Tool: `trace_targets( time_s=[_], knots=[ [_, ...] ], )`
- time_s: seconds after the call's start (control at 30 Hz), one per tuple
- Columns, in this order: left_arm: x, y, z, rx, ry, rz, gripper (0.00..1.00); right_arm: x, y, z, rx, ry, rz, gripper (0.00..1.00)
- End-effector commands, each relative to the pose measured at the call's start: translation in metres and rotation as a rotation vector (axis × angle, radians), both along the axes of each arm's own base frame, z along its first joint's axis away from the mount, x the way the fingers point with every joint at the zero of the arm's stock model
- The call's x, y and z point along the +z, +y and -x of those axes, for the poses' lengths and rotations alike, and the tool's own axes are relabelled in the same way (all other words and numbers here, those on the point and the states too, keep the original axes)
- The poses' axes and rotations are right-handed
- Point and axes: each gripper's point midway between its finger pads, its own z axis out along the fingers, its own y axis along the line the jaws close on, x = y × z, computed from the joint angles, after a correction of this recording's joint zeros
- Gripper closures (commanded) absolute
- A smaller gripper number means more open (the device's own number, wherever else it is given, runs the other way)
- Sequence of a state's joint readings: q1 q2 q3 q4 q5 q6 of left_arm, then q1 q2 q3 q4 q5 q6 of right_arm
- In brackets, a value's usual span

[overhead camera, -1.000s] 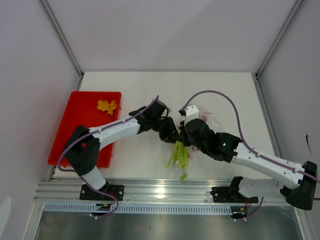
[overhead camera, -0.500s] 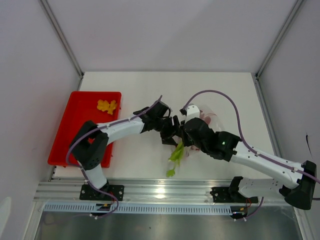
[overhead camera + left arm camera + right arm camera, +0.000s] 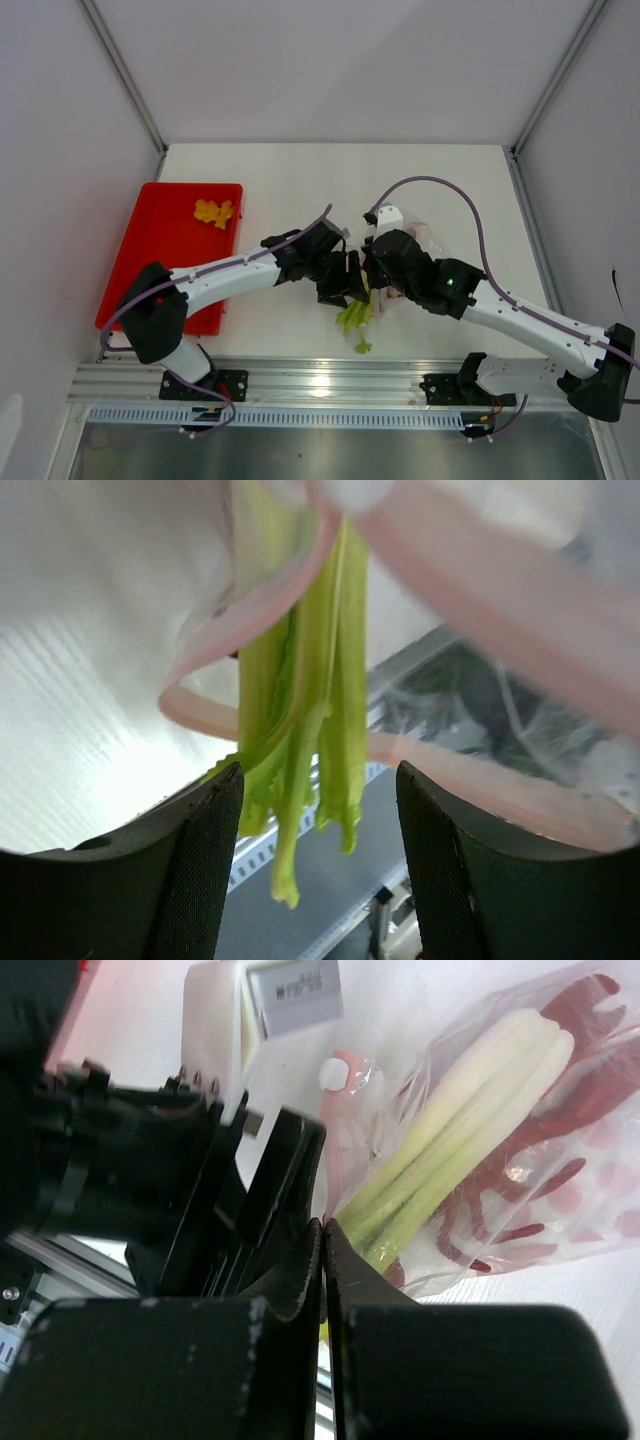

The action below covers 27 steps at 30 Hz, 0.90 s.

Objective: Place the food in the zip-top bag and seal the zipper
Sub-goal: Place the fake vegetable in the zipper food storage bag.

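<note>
In the top view, the light green stalks [image 3: 356,318] lay at lower centre of the frame. Their upper ends were inside the zip-top bag [image 3: 422,238] and their leafy ends stuck out of its mouth. The left gripper [image 3: 318,775] stood with jaws apart, one finger on either side of the stalks, closed on nothing. The right gripper [image 3: 322,1250] had its jaws pressed together at the bag's mouth edge; whether film lay between them could not be told. Yellow-orange pieces [image 3: 213,212] sat in the red tray [image 3: 150,235], upper left.

The stalks were judged light, fairly stiff and smooth — best gripped across the protruding end and pushed lengthwise. The film looked floppy and slippery, so it was best held by the zipper [image 3: 240,620] — the firmer strip.
</note>
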<state>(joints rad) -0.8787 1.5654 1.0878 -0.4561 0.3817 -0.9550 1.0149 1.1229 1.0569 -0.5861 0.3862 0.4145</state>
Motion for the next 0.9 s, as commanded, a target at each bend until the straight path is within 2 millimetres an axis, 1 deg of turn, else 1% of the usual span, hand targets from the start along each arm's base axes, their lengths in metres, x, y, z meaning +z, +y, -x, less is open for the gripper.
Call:
trace_targets(
  time_s=[0.0, 0.1, 0.13, 0.2, 0.33, 0.4, 0.43, 0.47, 0.53, 0.57, 0.63, 0.67, 0.73, 0.87],
  knots=[
    [-0.007, 0.013, 0.009, -0.019, -0.061, -0.086, 0.35, 0.023, 0.002, -0.004, -0.008, -0.034, -0.049, 1.00],
    [-0.014, 0.016, 0.016, -0.006, -0.060, -0.107, 0.35, 0.023, 0.002, -0.004, -0.006, -0.031, -0.051, 1.00],
    [-0.013, 0.013, 0.019, -0.006, -0.066, -0.098, 0.35, 0.022, 0.002, -0.005, -0.007, -0.028, -0.049, 1.00],
    [-0.016, 0.016, 0.020, 0.019, -0.064, -0.100, 0.35, 0.023, 0.004, -0.003, 0.001, -0.025, -0.058, 1.00],
    [-0.017, 0.008, 0.021, 0.036, -0.055, -0.081, 0.38, 0.023, 0.006, -0.003, -0.002, -0.017, -0.068, 1.00],
    [-0.020, 0.004, 0.022, 0.035, -0.037, -0.067, 0.44, 0.021, 0.008, -0.003, -0.003, -0.008, -0.072, 1.00],
    [-0.020, 0.001, 0.022, 0.038, -0.027, -0.057, 0.48, 0.021, 0.009, -0.002, 0.001, -0.003, -0.077, 1.00],
    [-0.018, -0.004, 0.022, 0.034, -0.026, -0.038, 0.56, 0.020, 0.009, -0.001, -0.002, 0.005, -0.082, 1.00],
    [-0.018, -0.009, 0.020, 0.031, -0.020, -0.027, 0.68, 0.019, 0.010, 0.000, 0.000, 0.011, -0.087, 1.00],
    [-0.017, -0.011, 0.020, 0.030, -0.020, -0.020, 0.80, 0.018, 0.011, 0.001, -0.001, 0.015, -0.087, 1.00],
    [-0.014, -0.013, 0.018, 0.033, -0.021, -0.011, 0.87, 0.017, 0.009, 0.001, -0.006, 0.019, -0.080, 1.00],
    [-0.014, -0.014, 0.018, 0.032, -0.022, -0.008, 0.93, 0.016, 0.007, 0.002, -0.008, 0.022, -0.078, 1.00],
    [-0.011, -0.014, 0.017, 0.039, -0.024, -0.001, 0.99, 0.015, 0.005, 0.002, -0.011, 0.022, -0.072, 1.00],
    [-0.007, -0.010, 0.011, 0.070, -0.035, 0.021, 1.00, 0.015, 0.008, 0.004, -0.005, 0.032, -0.085, 1.00]
  ],
)
